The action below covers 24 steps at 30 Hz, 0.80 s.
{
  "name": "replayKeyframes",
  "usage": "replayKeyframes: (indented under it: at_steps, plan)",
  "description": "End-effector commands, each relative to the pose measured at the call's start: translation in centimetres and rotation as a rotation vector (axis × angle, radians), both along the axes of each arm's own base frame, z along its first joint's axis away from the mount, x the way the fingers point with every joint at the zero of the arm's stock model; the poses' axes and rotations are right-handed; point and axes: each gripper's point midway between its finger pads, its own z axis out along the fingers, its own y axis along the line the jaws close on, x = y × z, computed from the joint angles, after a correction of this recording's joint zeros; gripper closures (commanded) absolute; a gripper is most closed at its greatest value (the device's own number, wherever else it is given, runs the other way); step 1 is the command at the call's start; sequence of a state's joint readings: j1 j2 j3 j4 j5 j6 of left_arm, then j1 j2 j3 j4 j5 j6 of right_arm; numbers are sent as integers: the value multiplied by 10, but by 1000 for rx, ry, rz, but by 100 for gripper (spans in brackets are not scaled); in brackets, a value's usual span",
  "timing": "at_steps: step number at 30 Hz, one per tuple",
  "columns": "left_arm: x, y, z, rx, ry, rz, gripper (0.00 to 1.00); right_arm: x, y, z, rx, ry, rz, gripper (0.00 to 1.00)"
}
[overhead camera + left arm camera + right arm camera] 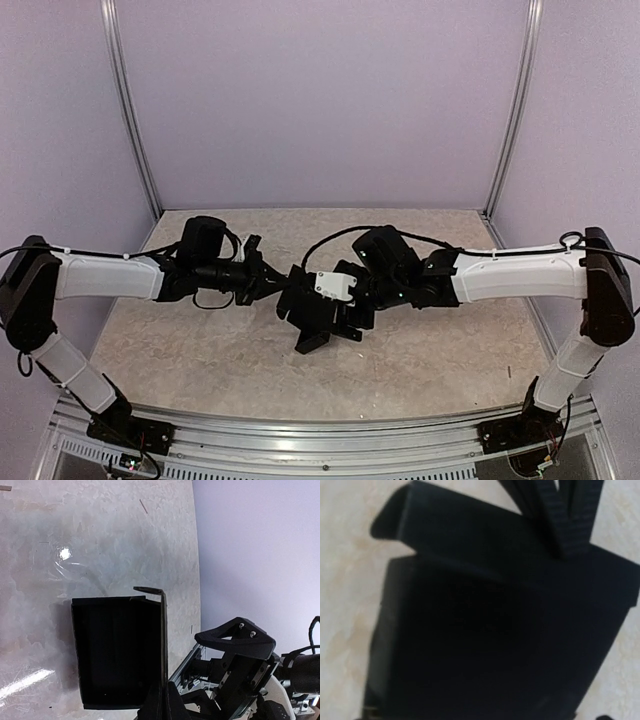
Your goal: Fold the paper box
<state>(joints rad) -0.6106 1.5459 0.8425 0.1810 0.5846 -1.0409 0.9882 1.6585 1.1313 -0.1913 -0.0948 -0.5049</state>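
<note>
The paper box (318, 318) is matte black, partly folded and held above the middle of the table between both arms. In the left wrist view it is a wide dark panel (117, 650) with one thin wall standing edge-on. My left gripper (165, 692) is shut on the lower end of that wall. From above, the left gripper (272, 285) meets the box's left side. My right gripper (350, 305) is wide open close to the box's right side, and its jaws show in the left wrist view. The box (495, 630) fills the right wrist view, with the left gripper's fingers (570, 525) at its top edge.
The tabletop (200, 350) is beige and marbled, enclosed by lavender walls. Aluminium posts (135, 130) stand at the back corners. A metal rail (320, 440) runs along the near edge between the arm bases. The right arm's body (240, 665) sits close to the box.
</note>
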Motion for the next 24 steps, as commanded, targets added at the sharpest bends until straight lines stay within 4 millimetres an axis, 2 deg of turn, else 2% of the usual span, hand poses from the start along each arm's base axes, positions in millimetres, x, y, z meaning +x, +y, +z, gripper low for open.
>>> replayKeyframes:
  at_steps: [1,10,14,18,24]
  plan:
    - [14,5,3,-48,41,80,97,-3,4,-7,19,8,-22,0]
    - [23,-6,-7,-55,70,80,97,-17,4,-6,37,23,20,0]
    - [25,-11,-12,-56,81,70,97,1,3,-11,17,-4,-85,1]
    - [24,-14,-16,-50,88,67,97,2,4,-15,23,5,-98,3]
    - [22,-20,-16,-52,87,45,96,11,-1,-20,6,-19,-149,12]
